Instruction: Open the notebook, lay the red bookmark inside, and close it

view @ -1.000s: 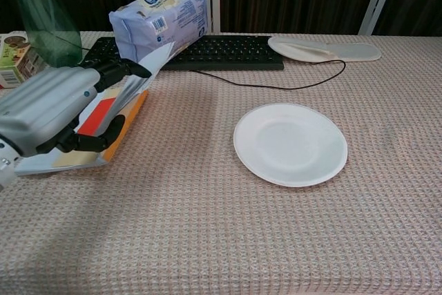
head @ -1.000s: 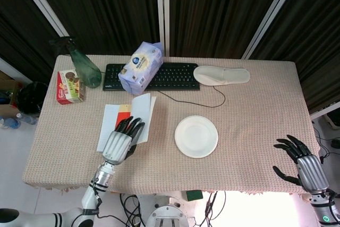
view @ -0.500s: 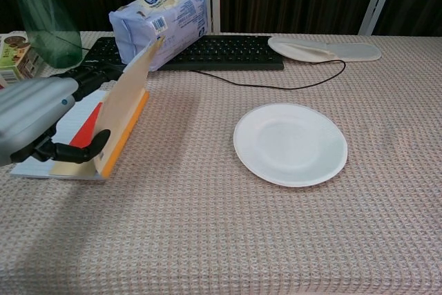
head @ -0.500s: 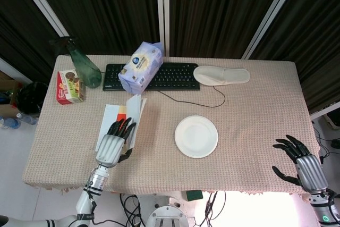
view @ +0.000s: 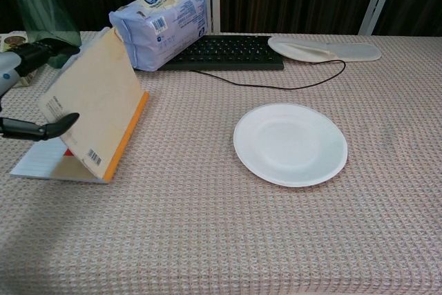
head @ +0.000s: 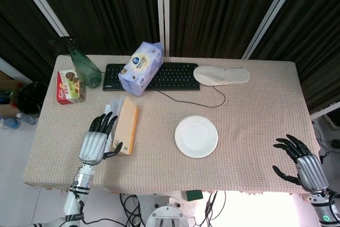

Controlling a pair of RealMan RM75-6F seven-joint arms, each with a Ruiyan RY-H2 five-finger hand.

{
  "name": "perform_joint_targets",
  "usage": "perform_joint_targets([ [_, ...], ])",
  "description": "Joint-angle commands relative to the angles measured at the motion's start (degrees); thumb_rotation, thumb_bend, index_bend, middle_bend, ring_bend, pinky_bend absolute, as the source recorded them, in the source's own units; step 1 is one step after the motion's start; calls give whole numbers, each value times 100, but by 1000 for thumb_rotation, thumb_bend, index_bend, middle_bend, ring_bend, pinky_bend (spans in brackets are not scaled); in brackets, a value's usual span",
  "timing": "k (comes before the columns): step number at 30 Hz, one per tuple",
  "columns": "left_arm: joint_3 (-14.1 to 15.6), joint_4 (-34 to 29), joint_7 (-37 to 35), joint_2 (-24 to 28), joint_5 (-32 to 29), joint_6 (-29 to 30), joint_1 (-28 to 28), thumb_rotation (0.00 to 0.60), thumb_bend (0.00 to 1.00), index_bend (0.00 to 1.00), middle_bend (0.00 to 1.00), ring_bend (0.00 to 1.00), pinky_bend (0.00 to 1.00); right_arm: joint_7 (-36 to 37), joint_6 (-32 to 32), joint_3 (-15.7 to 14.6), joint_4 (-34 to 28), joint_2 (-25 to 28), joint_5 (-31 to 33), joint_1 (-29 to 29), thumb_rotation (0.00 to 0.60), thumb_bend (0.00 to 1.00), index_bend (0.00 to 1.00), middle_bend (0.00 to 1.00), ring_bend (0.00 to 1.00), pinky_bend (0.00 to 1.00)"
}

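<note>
The notebook (head: pixel 126 125) (view: pixel 97 119) lies at the table's front left. Its tan cover with an orange spine stands tilted, leaning left over the lined pages (view: pixel 31 164). Under the cover a sliver of the red bookmark (view: pixel 67 151) shows in the chest view; the head view hides it. My left hand (head: pixel 95 139) is just left of the cover with its fingers (view: pixel 38 52) spread. Its thumb tip (view: pixel 59 124) touches the cover's near edge, and it grips nothing. My right hand (head: pixel 300 163) hangs empty over the table's front right corner, fingers apart.
A white plate (head: pixel 196 136) (view: pixel 290 144) sits at the table's middle front. Along the back are a keyboard (head: pixel 170 76), a tissue pack (head: pixel 140 68), a slipper (head: pixel 221 74), a green bottle (head: pixel 85 67) and a snack box (head: pixel 70 86). A cable (view: pixel 276 85) runs from the keyboard.
The cover has swung from the right side past upright and now leans left over the pages. My left hand has drawn back leftward. The right hand has not moved.
</note>
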Motion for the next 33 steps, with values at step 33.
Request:
perform_joint_targets([
  [33, -314, 202, -1841, 2546, -609, -314, 612, 600, 283, 90, 0, 0, 88, -398, -221, 114, -384, 432, 271, 44, 600, 206, 272, 196, 100, 193],
])
